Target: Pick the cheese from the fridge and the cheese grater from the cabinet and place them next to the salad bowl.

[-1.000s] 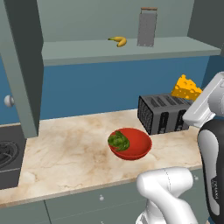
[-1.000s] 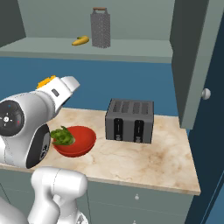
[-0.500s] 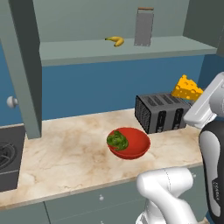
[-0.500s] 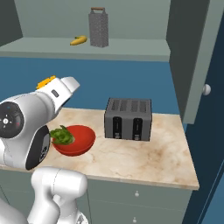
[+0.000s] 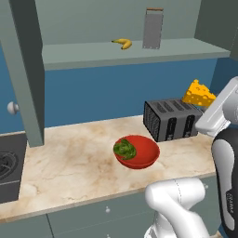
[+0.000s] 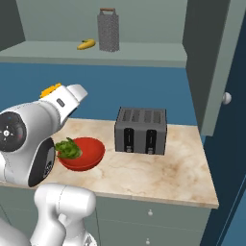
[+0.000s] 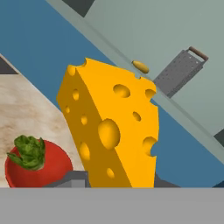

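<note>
The robot is carrying the cheese (image 5: 198, 93) up in the air, on its own side of the counter and off to one side of the salad bowl (image 5: 137, 151). In the hand view the cheese (image 7: 109, 129) is big and close, right at the gripper, so it looks held, but the finger tips are hidden behind it and I cannot tell how far apart they are. The red salad bowl (image 7: 37, 168) with its green leaves sits low on the counter (image 5: 74, 167). There is bare counter all around the bowl, and the toaster stands just behind it. So the job in hand is the first half: bring the cheese down and set it next to the bowl. I think the arm needs to go lower and move out over the counter, to a bare spot just beside the bowl, and then let go. It should not drop the cheese from up high, or it may roll or land in the bowl. The cheese grater (image 5: 153, 28) stands upright on the shelf of the open cabinet (image 5: 139, 49), near a banana (image 5: 122, 43). It is not yet picked, so it comes after.
</note>
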